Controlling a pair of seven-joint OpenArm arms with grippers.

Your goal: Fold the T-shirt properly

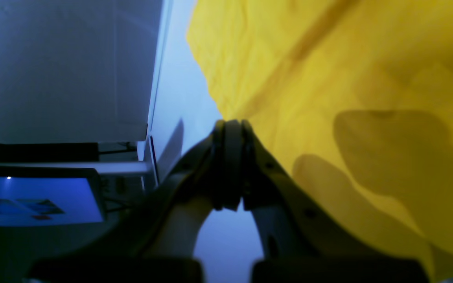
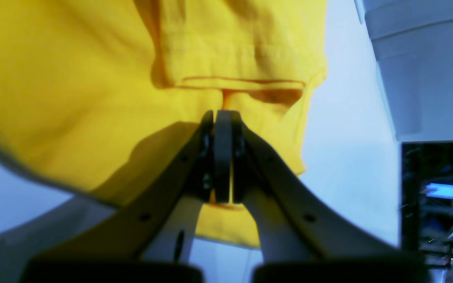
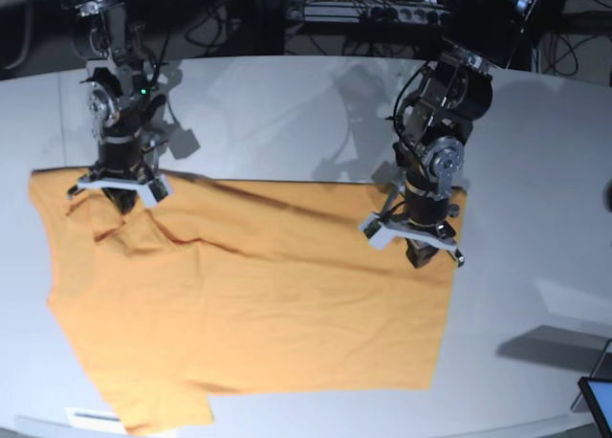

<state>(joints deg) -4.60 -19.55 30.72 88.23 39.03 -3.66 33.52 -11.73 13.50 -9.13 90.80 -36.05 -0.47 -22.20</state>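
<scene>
The orange-yellow T-shirt (image 3: 268, 304) lies spread on the white table (image 3: 287, 103), with one sleeve at the far left and a ridge of cloth running between the two arms. My right gripper (image 3: 120, 201) stands at the shirt's upper left corner. In the right wrist view it (image 2: 222, 114) is shut, with nothing between the pads and the T-shirt lying below the tips. My left gripper (image 3: 421, 256) is at the shirt's right edge. Its wrist view shows the left gripper (image 1: 230, 124) shut at the edge of the T-shirt (image 1: 328, 78), with creases running into the tips.
Cables and power strips (image 3: 363, 12) line the table's far edge. A lit screen (image 3: 598, 395) sits at the front right corner. A small white label (image 3: 96, 417) lies by the shirt's lower left hem. Bare table surrounds the shirt to the right and behind.
</scene>
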